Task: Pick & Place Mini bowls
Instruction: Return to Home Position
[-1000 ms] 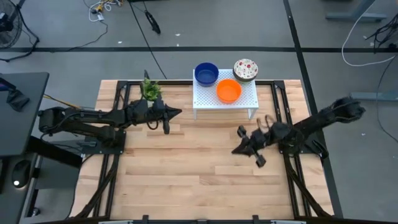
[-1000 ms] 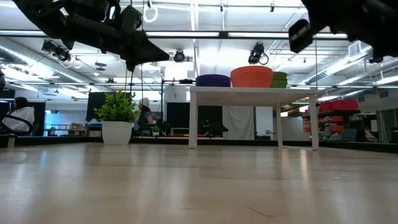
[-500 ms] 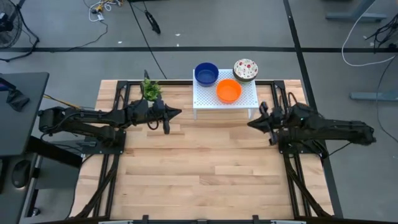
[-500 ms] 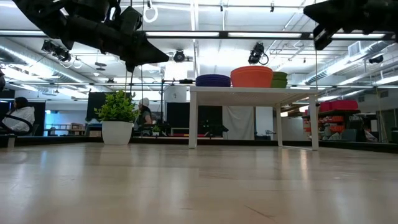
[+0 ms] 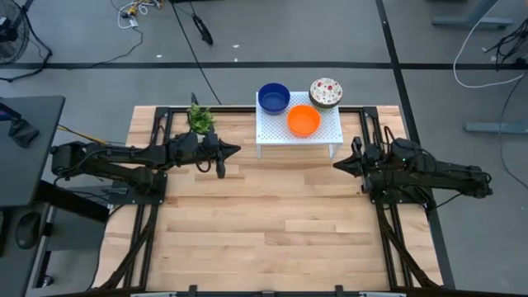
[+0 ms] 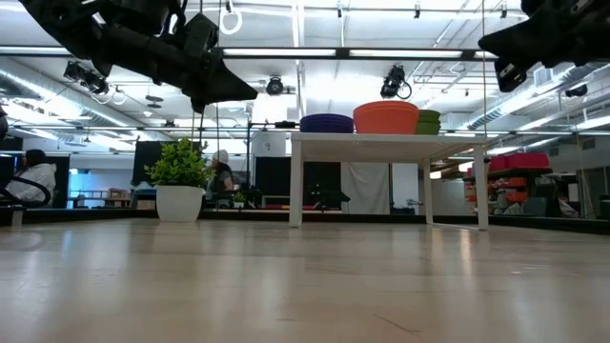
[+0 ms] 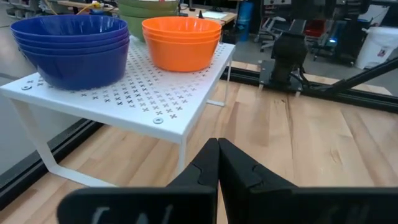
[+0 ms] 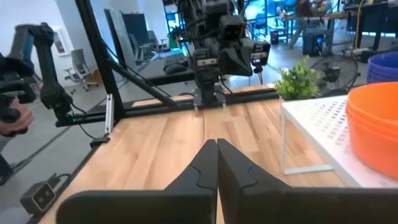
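1. High view: a pale plank surface (image 5: pixel 272 223) carries a white perforated stand (image 5: pixel 275 132) at the middle of its far edge.
   - On the stand are the glossy blue bowls (image 5: pixel 273 98) at the far left, the orange bowls (image 5: pixel 303 120) at the front middle, and the speckled bowls (image 5: pixel 325 91) at the far right corner.
   - A leafy green plant (image 5: pixel 199 120) sits near the far edge, left of the stand.
   - The left fingers (image 5: pixel 233 149) point at the stand's left end.
   - The right fingers (image 5: pixel 341 164) point inward from the right edge, near the stand's front right leg.
2. Low view: the stand is a thin flat top on slim legs. On it stand the round, shallow bowl stacks, purple-blue, then orange, then a greenish one behind. The plant is in a smooth white pot. Both arms hang high above the surface.
3. Left wrist view: the blue bowls are nested, four rims showing, and the orange stack is just beside them. The stand's holes are small crosses. The left fingers are pressed together, holding nothing.
4. Right wrist view: the right fingers are likewise closed and empty. The stand's corner and an orange rim are nearby.
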